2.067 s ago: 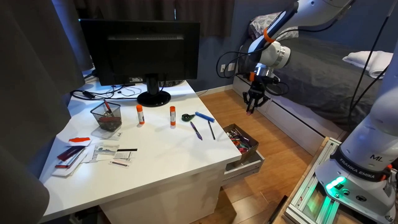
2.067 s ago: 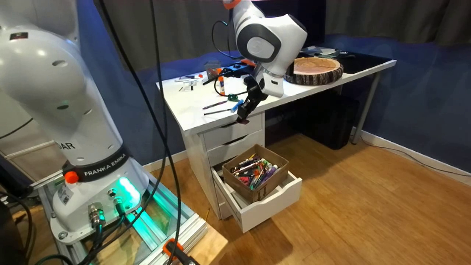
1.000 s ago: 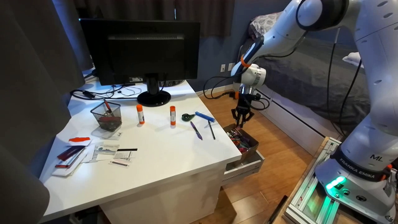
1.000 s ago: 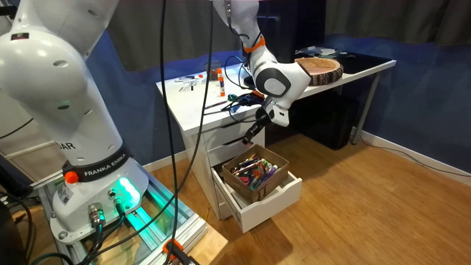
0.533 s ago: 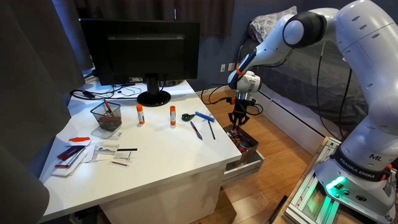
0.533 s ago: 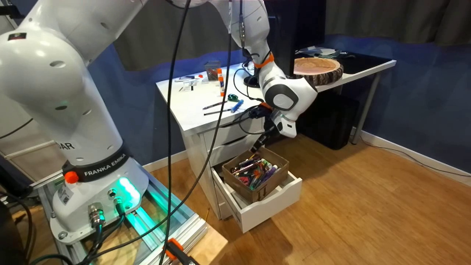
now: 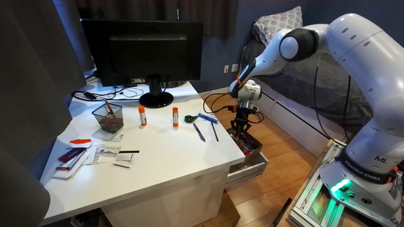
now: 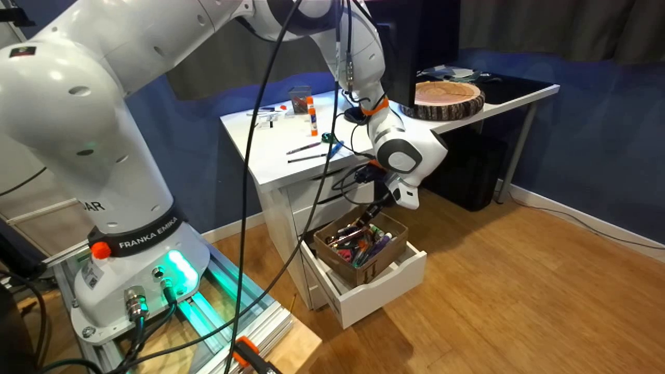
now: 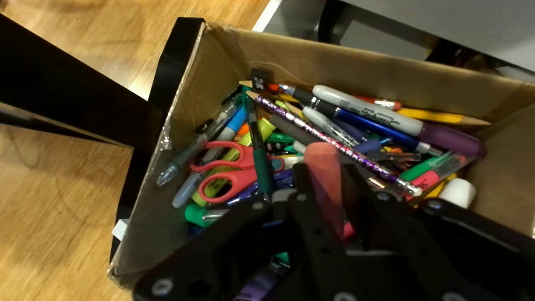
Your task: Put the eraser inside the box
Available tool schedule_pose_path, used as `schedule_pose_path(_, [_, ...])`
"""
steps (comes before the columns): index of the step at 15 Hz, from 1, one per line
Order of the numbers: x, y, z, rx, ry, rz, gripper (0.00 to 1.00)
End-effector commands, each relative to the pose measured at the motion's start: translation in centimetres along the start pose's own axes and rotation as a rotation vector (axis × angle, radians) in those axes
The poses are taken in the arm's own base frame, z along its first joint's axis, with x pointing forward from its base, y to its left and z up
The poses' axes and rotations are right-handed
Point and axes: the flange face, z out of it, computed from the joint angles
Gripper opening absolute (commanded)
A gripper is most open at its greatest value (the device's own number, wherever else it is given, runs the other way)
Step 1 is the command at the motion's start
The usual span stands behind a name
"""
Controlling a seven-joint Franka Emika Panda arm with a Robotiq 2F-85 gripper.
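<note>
Your pincer is clamped on the pink eraser, narrow, with the eraser's rounded end poking out past the tips. Wrist view puts you over the cardboard box; in both exterior views your tips fall within the box's opening. You can't tell from these whether the eraser touches anything in the box. Box is well filled: red-handled scissors, a green pen lying across the handles, a patterned purple pencil showing just past the eraser's end, a grey marker with a purple cap near one box wall, and a small black block close to a box corner. Box sits in the pulled-out drawer. Your desk is beside the box and higher than it. On the desk's side toward the box you have a thin dark stick, a purple pen and a blue bar, lying flat near each other, plus a green rounded thing just beside the blue bar. Two orange-capped glue sticks stand upright farther from the box. The monitor stands on the desk, well apart from the box. Arm angles down to the box in both exterior views.
</note>
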Motion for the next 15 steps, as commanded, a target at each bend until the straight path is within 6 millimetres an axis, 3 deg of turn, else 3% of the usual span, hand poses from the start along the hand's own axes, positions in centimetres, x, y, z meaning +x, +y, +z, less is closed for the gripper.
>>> schedule_pose_path(1, [1.4, -1.3, 1.4, 0.009, -0.012, 0.002, 0.06])
schedule_pose_path(8, [2.8, -2.3, 2.6, 0.01, 0.007, 0.004, 0.06])
schedule_pose_path(9, [2.9, -2.4, 2.6, 0.01, 0.011, 0.004, 0.48])
schedule_pose_path(12, [2.7, -2.4, 1.3, 0.027, 0.007, -0.007, 0.62])
schedule_pose_path(15, [1.7, -1.7, -1.7, 0.053, -0.012, -0.052, 0.83])
